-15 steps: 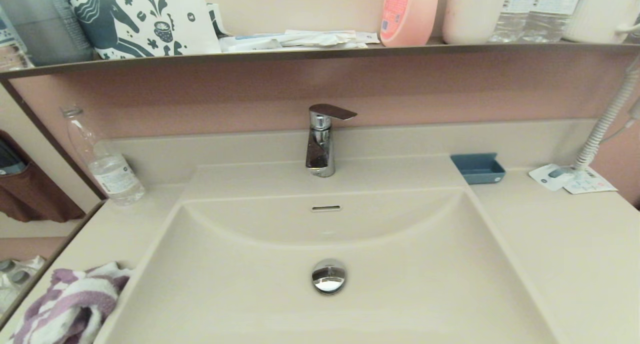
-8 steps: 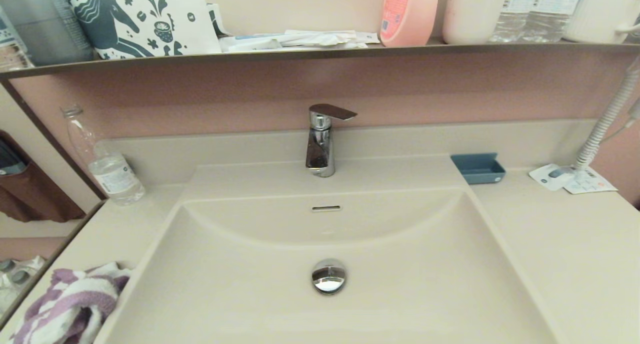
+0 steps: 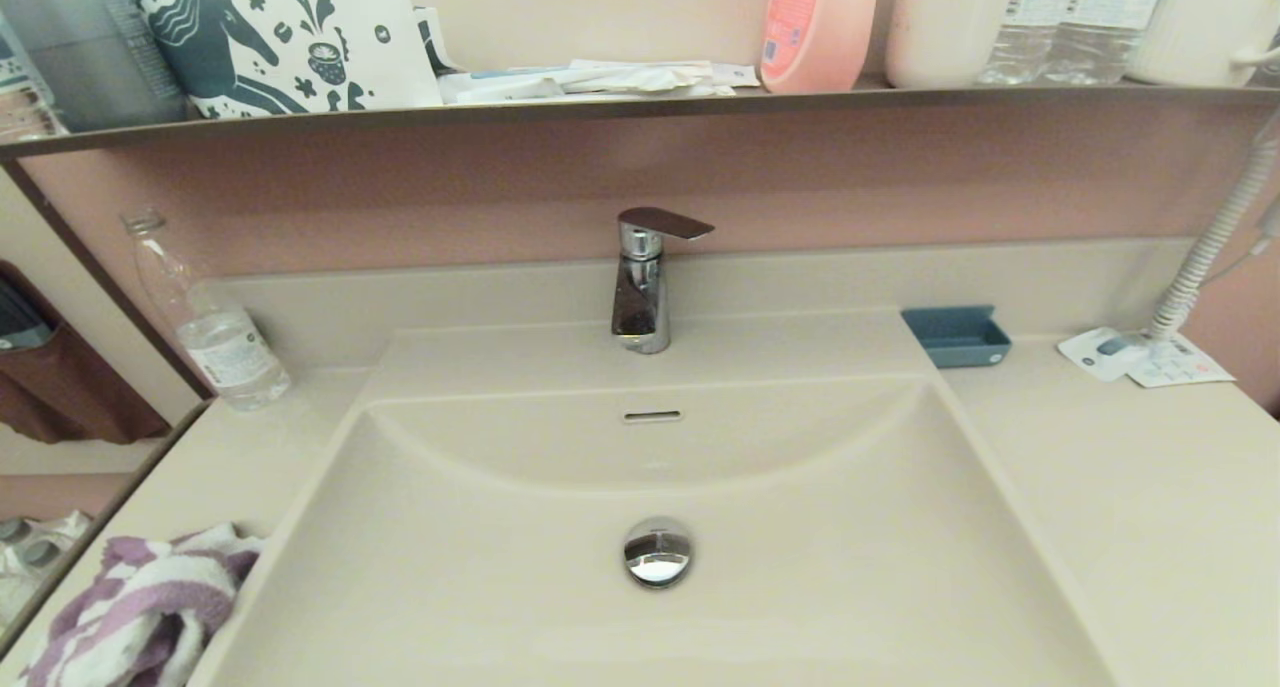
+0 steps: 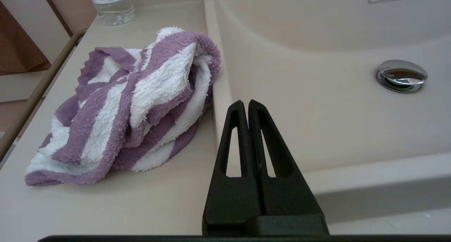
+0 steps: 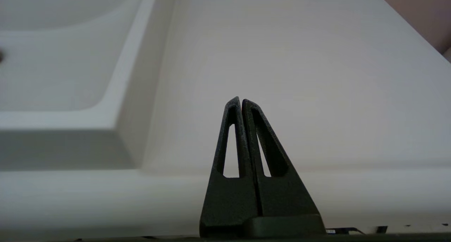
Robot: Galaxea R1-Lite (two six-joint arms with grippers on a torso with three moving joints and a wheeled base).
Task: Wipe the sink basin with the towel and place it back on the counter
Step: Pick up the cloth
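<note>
I've got the left claw (image 4: 247, 104) pinched closed and empty near the towel (image 4: 134, 101) bunched on the worktop (image 4: 141, 206) against the basin (image 4: 317, 104) rim, risking shoving it over unopened

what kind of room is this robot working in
Most likely a bathroom vanity, perhaps in a hotel. A cream sink basin with a chrome tap sits in the counter, a striped towel lies beside it, and a pink bottle stands on the shelf above.
</note>
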